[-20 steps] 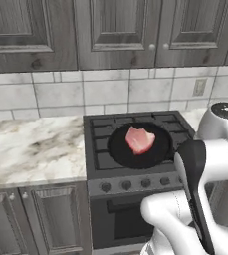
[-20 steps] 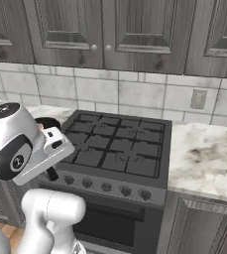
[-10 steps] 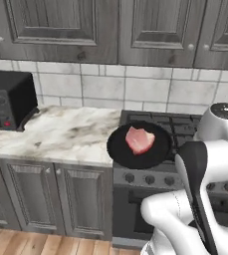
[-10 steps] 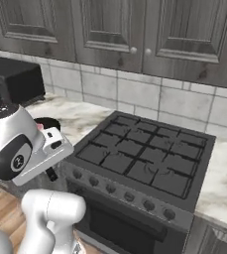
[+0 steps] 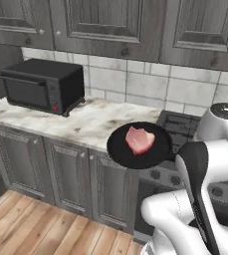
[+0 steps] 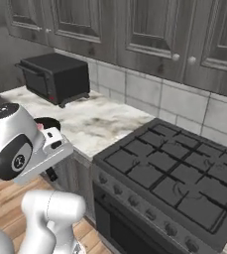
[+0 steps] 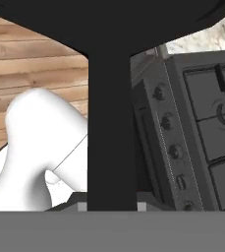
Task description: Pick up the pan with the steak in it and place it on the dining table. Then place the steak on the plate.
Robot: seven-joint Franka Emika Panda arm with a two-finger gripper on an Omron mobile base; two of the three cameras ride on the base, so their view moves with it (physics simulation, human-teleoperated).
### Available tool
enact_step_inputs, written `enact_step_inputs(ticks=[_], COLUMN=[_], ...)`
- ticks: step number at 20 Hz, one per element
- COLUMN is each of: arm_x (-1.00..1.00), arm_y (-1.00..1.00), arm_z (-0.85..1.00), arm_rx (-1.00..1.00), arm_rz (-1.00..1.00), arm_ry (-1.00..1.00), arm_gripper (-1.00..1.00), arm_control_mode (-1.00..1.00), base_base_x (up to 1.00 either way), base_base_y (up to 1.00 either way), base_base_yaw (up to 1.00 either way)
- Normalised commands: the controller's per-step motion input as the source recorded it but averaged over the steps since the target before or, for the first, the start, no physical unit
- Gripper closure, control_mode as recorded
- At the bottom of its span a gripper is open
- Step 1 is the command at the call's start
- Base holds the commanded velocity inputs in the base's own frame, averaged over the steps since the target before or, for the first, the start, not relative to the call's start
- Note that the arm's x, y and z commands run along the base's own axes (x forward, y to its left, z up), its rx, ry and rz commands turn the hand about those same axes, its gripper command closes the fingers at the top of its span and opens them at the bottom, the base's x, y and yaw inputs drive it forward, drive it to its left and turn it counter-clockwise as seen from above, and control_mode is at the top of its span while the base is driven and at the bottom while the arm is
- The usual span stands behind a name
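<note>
One pan (image 5: 139,146) is riding in the air over the counter edge (image 5: 80,130) beside the stove (image 6: 174,168), the steak (image 5: 139,139) lying in its middle. Judging by the hand view, the gripper is pinching the pan's handle (image 7: 111,123). Carrying it level and slowly should stop the steak sliding off

Glossy white robot arm (image 5: 185,219), chunky rounded links

Dark grey cap on the joint (image 5: 226,110) up top, a black strip running down one link, and a round dark disc with a small mark on the wrist (image 6: 16,156).
</note>
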Motion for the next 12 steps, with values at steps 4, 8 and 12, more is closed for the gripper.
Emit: enact_step_inputs(ticks=[4, 8, 12], arm_x=[0.00, 0.00, 0.00], arm_y=[0.00, 0.00, 0.00], arm_z=[0.00, 0.00, 0.00], arm_rx=[0.00, 0.00, 0.00], arm_rz=[0.00, 0.00, 0.00], arm_ry=[0.00, 0.00, 0.00], arm_gripper=[1.00, 1.00, 1.00], arm_control_mode=[1.00, 1.00, 1.00], base_base_x=[0.00, -0.05, -0.04], base_base_y=[0.00, 0.00, 0.00], base_base_yaw=[0.49, 0.50, 0.50])
